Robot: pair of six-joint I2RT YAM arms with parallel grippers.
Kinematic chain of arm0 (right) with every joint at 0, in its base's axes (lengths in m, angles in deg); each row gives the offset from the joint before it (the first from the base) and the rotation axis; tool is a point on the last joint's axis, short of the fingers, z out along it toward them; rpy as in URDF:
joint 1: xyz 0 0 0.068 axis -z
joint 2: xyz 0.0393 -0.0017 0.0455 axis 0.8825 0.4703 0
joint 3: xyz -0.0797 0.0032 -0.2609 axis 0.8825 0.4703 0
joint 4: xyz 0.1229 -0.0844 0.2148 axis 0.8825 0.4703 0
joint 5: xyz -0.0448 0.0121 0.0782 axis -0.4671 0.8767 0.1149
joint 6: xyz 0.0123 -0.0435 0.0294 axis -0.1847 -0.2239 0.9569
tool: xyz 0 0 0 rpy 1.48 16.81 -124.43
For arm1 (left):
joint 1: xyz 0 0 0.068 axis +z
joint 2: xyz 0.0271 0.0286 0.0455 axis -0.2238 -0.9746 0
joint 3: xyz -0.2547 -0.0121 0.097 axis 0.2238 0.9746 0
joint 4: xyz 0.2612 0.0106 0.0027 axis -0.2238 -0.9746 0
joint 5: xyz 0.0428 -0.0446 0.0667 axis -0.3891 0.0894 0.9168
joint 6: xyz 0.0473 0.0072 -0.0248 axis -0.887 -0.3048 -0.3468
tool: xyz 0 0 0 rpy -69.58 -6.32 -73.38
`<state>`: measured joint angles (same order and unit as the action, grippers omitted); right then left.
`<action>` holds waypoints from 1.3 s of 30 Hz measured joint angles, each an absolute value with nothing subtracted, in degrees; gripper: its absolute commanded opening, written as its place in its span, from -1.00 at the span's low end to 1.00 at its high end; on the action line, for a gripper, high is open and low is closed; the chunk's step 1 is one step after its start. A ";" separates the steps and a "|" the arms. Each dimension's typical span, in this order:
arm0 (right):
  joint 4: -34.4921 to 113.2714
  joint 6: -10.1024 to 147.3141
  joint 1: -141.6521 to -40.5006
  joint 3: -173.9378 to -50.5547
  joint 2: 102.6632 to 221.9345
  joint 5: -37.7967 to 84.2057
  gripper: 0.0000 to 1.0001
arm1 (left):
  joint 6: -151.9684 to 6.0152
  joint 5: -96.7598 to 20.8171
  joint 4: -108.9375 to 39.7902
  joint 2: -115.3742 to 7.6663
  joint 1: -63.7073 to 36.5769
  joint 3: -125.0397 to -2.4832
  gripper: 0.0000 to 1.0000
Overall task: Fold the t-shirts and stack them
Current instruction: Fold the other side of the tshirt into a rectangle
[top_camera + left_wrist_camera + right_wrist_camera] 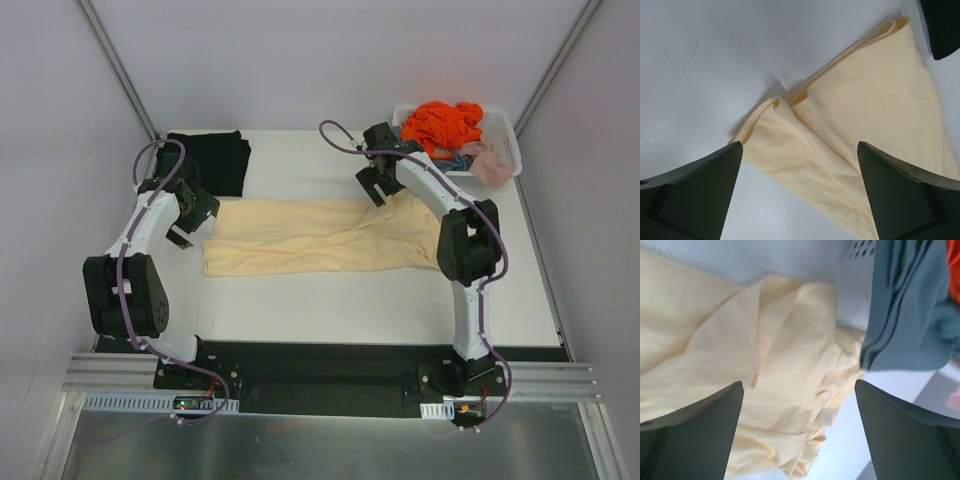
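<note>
- Near edge of the white counter (350,310): both arm bases, left and right, each arm reaching away toward the far side.
- Across the middle of the counter: pale cream-yellow t-shirt (310,238), flat in a long band running from near the left edge toward the right edge, creased, with doubled layers showing at its left end.
- Over that left end: left gripper (194,226), jaws spread wide, nothing between them, cloth below the fingers; contact with the cloth not clear.
- Over the shirt's far right end, where the fabric bunches: right gripper (374,190), jaws likewise wide apart and holding nothing, the rumpled cloth lying under them.
- Far left corner: black t-shirt (215,160), folded into a flat rectangle, its near edge just beside the cream one.
- Far right corner: white slotted basket (512,135) with an orange cloth (440,122) heaped on top, a blue-grey cloth (910,305) hanging over its near side close to the right gripper, and a pink cloth (490,165) at its near right.
</note>
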<state>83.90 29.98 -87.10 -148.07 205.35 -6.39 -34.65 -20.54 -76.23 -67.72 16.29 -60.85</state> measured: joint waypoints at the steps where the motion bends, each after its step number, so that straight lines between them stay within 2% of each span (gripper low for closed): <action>1: 84.01 31.64 -87.07 -145.49 202.99 -5.45 0.93 | -34.67 -20.80 -76.16 -67.26 15.76 -60.76 0.98; 11: 79.98 50.20 -87.38 -119.61 179.30 5.80 0.93 | -36.04 -29.22 -71.38 -71.39 5.91 -60.43 0.99; 20: 75.09 58.20 -80.78 -108.82 181.33 14.74 0.93 | -37.60 -32.15 -67.86 -82.02 5.21 -60.43 0.99; 27: 72.18 60.67 -73.06 -105.52 184.92 18.53 0.93 | -37.36 -32.23 -67.16 -84.36 9.01 -61.85 0.99; 34: 71.02 62.11 -70.48 -101.84 183.37 20.80 0.93 | -37.40 -33.44 -65.39 -83.28 11.55 -59.69 0.99; 39: 71.90 62.44 -70.44 -97.39 179.34 20.25 0.93 | -37.42 -34.46 -63.09 -74.32 11.55 -48.67 0.99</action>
